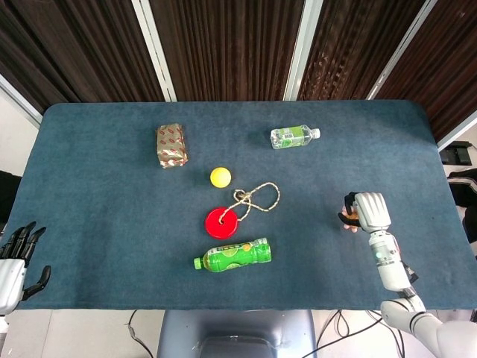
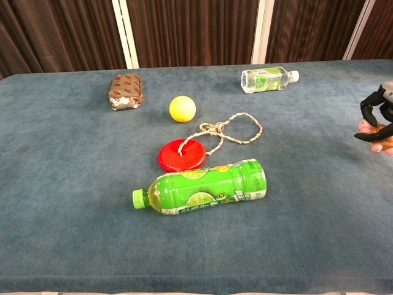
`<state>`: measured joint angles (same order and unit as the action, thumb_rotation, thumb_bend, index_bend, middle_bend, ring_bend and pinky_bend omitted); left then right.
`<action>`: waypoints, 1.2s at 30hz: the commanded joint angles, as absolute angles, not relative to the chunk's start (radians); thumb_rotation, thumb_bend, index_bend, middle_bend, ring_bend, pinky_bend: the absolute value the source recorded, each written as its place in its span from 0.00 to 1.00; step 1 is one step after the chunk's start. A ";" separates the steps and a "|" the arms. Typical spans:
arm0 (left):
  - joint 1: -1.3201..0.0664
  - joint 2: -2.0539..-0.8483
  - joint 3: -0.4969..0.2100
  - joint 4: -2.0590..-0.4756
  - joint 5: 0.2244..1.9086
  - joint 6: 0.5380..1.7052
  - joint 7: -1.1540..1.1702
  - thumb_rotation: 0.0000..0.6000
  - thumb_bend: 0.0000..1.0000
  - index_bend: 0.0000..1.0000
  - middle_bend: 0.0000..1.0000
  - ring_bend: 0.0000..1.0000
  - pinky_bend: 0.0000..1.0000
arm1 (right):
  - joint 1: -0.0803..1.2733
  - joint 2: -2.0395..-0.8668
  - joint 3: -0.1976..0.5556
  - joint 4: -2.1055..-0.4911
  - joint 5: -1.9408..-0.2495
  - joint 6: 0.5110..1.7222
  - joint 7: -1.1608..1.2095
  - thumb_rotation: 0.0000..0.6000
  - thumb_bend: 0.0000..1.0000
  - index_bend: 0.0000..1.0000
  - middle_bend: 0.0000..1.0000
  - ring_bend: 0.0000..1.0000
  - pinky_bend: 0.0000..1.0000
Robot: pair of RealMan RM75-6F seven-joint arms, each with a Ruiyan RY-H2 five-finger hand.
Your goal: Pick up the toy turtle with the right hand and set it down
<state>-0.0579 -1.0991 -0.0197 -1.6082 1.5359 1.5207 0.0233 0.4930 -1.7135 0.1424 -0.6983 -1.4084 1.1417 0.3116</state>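
We see our right hand (image 1: 370,210) near the worktop's (image 1: 112,224) right edge, its fingers (image 2: 370,108) holding the toy turtle (image 2: 379,140).

Obstacles cluster at table (image 1: 112,246) centre: green bottle (image 1: 234,255) lying on its side, red disc (image 1: 221,222) just behind it, looped rope (image 1: 257,198) running from the disc toward the back right, yellow ball (image 1: 220,177) behind the disc. The wrapped block (image 1: 171,145) lies back left; the clear bottle (image 1: 294,136) lies back centre-right. Open cloth spans the left third, the front edge and the right side between the rope and the right hand (image 1: 368,212). The left hand (image 1: 16,257) sits off the front-left corner, well apart from every object.
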 commanded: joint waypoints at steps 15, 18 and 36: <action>-0.062 -1.103 -0.016 -1.612 1.541 1.514 0.042 1.00 0.42 0.10 0.00 0.00 0.23 | 0.438 -1.481 0.109 -1.061 -1.379 1.084 0.231 1.00 0.18 0.13 0.35 0.85 1.00; -0.062 -1.103 -0.016 -1.612 1.541 1.515 0.041 1.00 0.42 0.10 0.00 0.00 0.23 | 0.417 -1.455 0.133 -1.116 -1.305 1.097 0.059 1.00 0.18 0.19 0.35 0.85 1.00; -0.065 -1.104 -0.015 -1.613 1.541 1.509 0.048 1.00 0.42 0.10 0.00 0.00 0.23 | 0.472 -1.571 0.215 -0.933 -1.217 1.077 -0.016 1.00 0.18 0.45 0.35 0.88 1.00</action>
